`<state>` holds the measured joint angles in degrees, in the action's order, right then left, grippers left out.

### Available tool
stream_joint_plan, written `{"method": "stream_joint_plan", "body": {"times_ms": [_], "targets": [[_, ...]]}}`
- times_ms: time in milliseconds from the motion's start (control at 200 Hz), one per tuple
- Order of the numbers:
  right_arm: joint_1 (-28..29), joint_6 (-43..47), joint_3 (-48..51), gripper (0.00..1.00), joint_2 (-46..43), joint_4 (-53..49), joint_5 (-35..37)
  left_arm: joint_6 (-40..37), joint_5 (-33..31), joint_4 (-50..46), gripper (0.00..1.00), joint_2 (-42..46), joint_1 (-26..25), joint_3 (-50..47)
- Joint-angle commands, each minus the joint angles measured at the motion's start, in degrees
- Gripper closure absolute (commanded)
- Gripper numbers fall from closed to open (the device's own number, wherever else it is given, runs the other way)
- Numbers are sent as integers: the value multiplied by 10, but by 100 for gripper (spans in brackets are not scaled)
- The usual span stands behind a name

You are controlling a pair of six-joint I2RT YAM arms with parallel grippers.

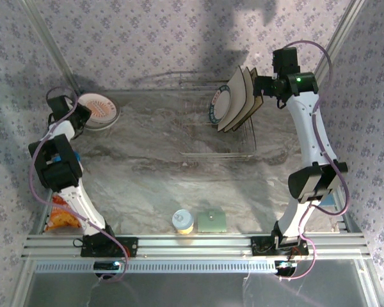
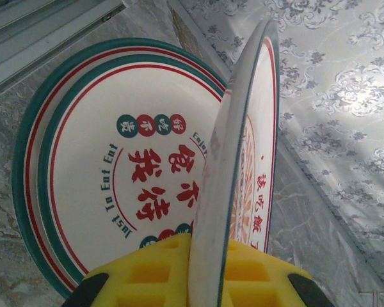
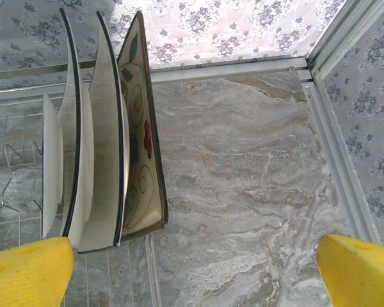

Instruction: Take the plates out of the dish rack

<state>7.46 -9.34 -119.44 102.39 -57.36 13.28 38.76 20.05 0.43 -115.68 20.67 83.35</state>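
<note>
The round plate [image 2: 109,128] lying flat at the left of the left wrist view carries curved dark lettering, "Just To Eat Eat", beside large red Chinese characters. Another curved word beginning "Enj" runs behind the upright plate [image 2: 227,179], whose face bears small red Chinese characters.

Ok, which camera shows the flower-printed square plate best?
The right wrist view: the flower-printed plate stands upright, its leaf-and-swirl face turned toward the camera. The top external view shows it small and edge-on at the right end of the dish rack.
</note>
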Motion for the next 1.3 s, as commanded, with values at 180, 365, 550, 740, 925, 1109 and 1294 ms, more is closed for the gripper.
{"method": "stream_joint_plan", "body": {"times_ms": [180,365,550,740,925,1109,1294], "targets": [[3,9,-4,0,-15,-2,-1,-3,10,11,100,-34,13,43],[5,9,-4,0,-14,-4,1,0,14,8,100,-48,14,58],[7,8,-5,0,-12,-3,1,1,21,-4,100,-64,15,74],[10,8,-6,0,-11,-4,1,-10,20,-22,79,-71,15,83],[12,7,-7,0,-10,-3,-2,-26,10,-54,66,-72,15,94],[12,7,-8,0,-10,-1,-4,-60,-19,-116,51,-67,14,117],[13,6,-9,0,-8,1,-8,-135,-93,-219,43,-74,-4,173]]}}
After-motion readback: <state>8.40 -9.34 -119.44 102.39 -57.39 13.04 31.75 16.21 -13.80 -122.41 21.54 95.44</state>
